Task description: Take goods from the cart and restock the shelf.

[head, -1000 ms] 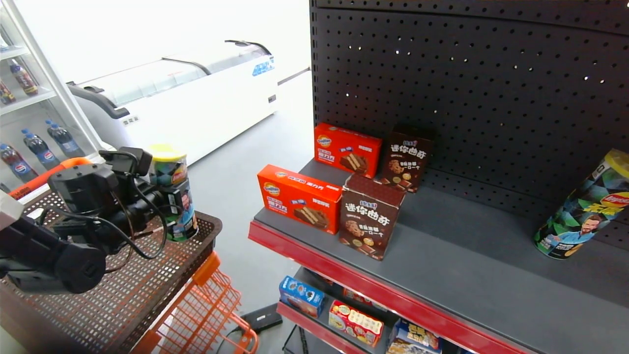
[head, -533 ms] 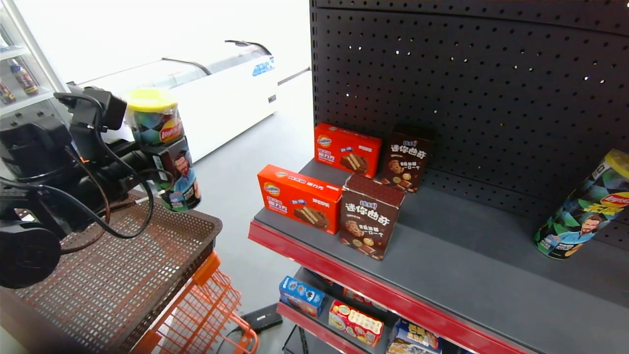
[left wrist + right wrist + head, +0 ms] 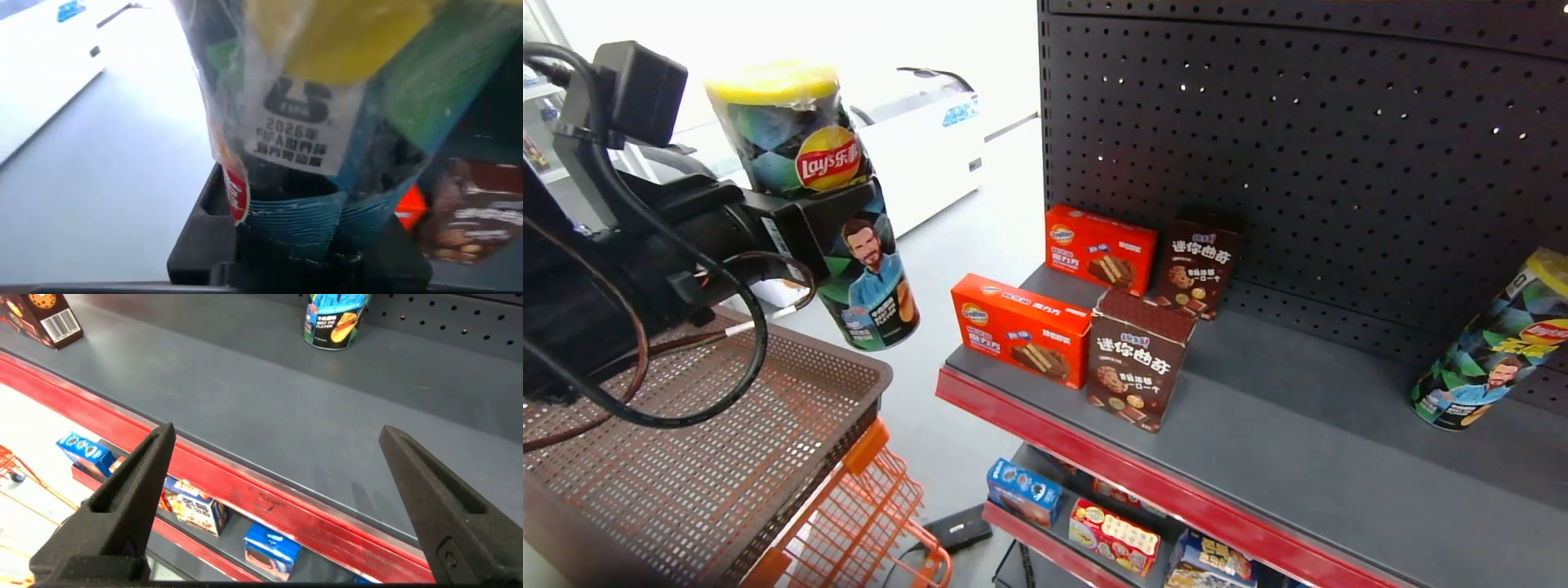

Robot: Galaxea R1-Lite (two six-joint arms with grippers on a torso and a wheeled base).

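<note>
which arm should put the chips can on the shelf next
Left. The left gripper is shut on the chips can, holding it above the cart basket beside the shelf. The right gripper hangs open and empty over the shelf's front edge, so it would likely need a handover.

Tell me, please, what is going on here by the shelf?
The robot is restocking. Its left claw is shut on a yellow-lidded chip canister, held in the air above the cart basket, beside the shelf. The shelf already carries two orange boxes, two brown boxes and, farther right, a second chip canister. The right claw hangs open and empty above a bare stretch of the shelf near its red front edge.
</note>
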